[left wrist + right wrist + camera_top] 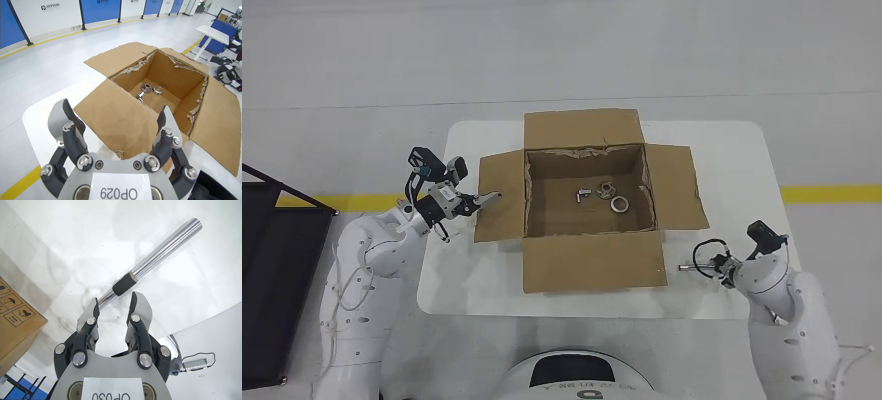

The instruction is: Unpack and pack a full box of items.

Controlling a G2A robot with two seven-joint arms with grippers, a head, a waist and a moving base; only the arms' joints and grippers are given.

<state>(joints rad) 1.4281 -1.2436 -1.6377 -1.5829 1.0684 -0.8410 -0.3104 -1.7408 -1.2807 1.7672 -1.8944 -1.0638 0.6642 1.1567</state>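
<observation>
An open cardboard box [592, 262] stands in the middle of the white table, all flaps folded out. On its floor lie a metal flange [606, 188], a metal ring [621, 204] and a small metal bracket [584, 193]. My left gripper [482, 200] hovers open and empty by the box's left flap [121, 121], facing the flange [146, 87], ring [158, 89] and bracket [140, 95]. A shiny metal rod [160, 251] with a black band lies on the table to the right of the box [15, 317]. My right gripper [115, 296] is open over the rod's near end [683, 267].
The table [722, 150] has bare room to the right of the box and a narrower strip on the left. A black rack [272, 260] stands on the floor beyond the table's left edge. The box's inner rims are torn.
</observation>
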